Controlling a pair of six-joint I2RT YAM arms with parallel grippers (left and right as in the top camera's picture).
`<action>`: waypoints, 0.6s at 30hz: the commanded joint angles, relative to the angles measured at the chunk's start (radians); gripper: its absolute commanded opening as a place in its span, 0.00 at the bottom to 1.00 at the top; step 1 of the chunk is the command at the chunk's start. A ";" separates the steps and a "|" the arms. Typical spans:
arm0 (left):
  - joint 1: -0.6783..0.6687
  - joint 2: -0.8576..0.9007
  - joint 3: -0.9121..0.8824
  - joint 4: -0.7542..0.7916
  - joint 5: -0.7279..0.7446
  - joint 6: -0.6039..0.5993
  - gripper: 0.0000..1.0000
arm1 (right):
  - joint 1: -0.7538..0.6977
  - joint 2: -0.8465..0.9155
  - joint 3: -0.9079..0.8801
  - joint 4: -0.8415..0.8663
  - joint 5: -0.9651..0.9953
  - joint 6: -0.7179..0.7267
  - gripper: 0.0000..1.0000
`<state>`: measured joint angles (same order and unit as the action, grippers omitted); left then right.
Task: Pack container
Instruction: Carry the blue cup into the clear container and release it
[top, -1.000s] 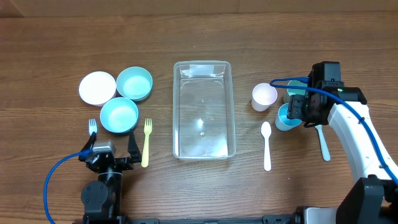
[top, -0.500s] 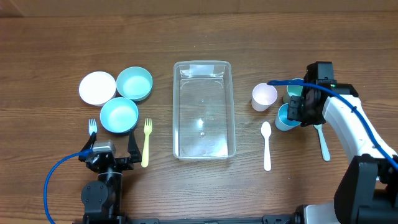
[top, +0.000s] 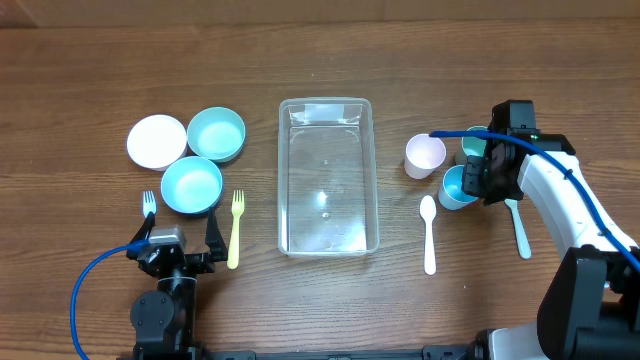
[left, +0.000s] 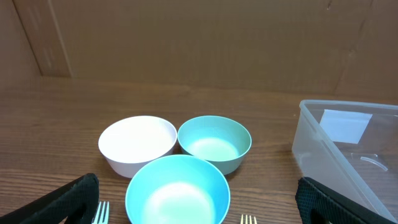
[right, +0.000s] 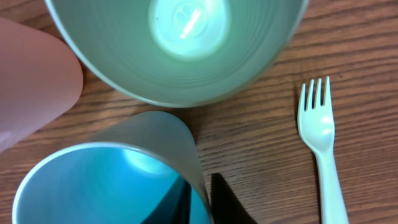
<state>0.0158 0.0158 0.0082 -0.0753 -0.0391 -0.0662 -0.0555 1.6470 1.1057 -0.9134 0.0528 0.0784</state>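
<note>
Right pincer (right: 199, 191) is pinched narrow on the wall of a teal cup (top: 458, 188); in the wrist view one finger sits inside the rim and the other outside. That cup stands at 3 o'clock of the container (top: 330, 210), well apart from it. A pink cup (top: 425, 155) is at its 10 o'clock and a second teal cup (top: 472, 147) at its 12 o'clock, both close by. The container lies empty in the middle of the bench (top: 80, 60). Left pincer (top: 182, 240) hangs wide with nothing in it, at 8 o'clock of the container, just below three bowls (top: 191, 185). The step in hand looks like the first pick: cup gripped, nothing packed yet. The next move calls for a straight lift clear of the neighbouring cups, a carry toward 9 o'clock and a release inside the container's walls. A pinch on one thin wall may let the cup tilt
</note>
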 joint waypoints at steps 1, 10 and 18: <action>0.013 -0.010 -0.003 0.004 -0.008 0.026 1.00 | 0.003 0.003 0.002 0.000 0.006 0.004 0.08; 0.013 -0.010 -0.003 0.004 -0.009 0.026 1.00 | 0.003 -0.027 0.098 -0.095 0.006 0.003 0.04; 0.013 -0.010 -0.003 0.004 -0.008 0.026 1.00 | 0.059 -0.127 0.283 -0.270 0.006 0.003 0.04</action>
<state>0.0158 0.0158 0.0082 -0.0750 -0.0391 -0.0662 -0.0402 1.5864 1.2823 -1.1355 0.0521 0.0788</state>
